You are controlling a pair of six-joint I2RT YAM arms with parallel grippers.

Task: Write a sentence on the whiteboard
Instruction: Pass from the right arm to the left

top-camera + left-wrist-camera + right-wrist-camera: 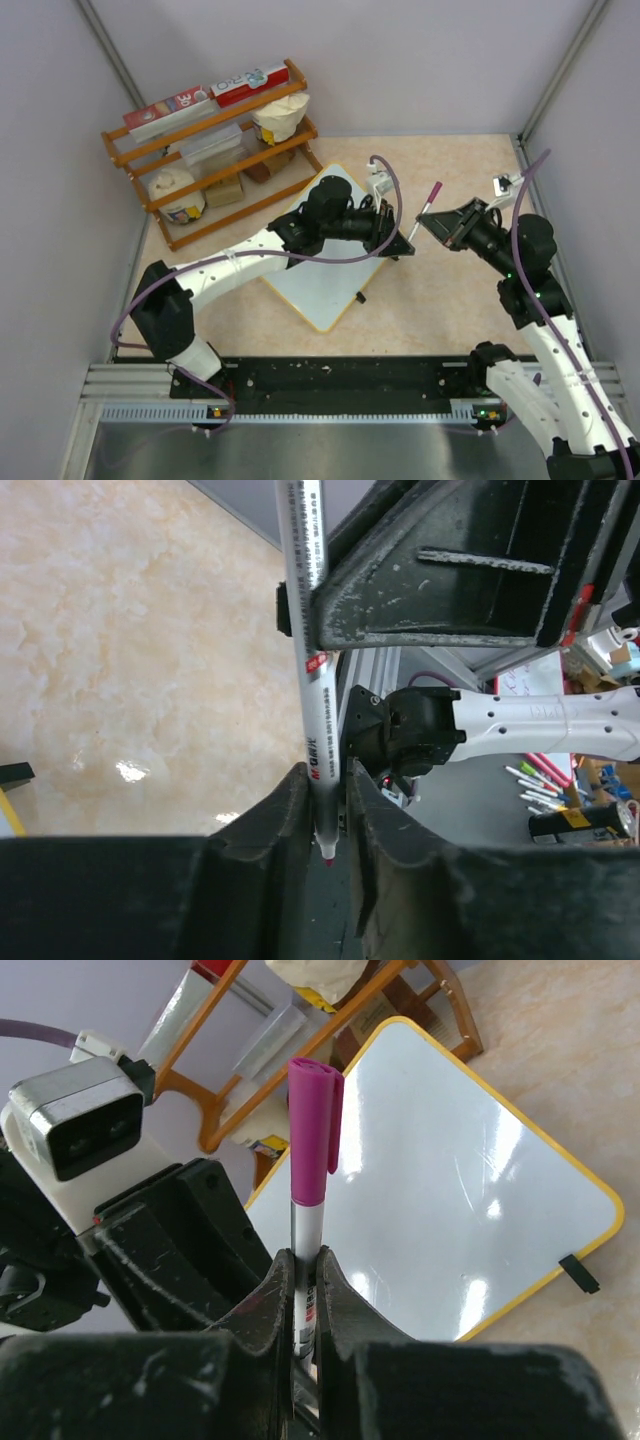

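Note:
The whiteboard (322, 278) (450, 1190), white with a yellow rim, lies flat on the table under my left arm. A grey marker (424, 211) (311, 630) (307, 1222) with a magenta cap (314, 1125) on its back end hangs in the air right of the board. My right gripper (428, 222) (303, 1272) is shut on the marker's barrel. My left gripper (406, 241) (328, 792) faces it and is closing around the marker's red-tipped end, jaws not yet tight. The red tip pokes out between the left fingers.
A wooden rack (215, 150) with boxes and bagged goods stands at the back left. A small black clip (360, 297) (578, 1273) sits on the board's edge. Grey walls close in the table on three sides.

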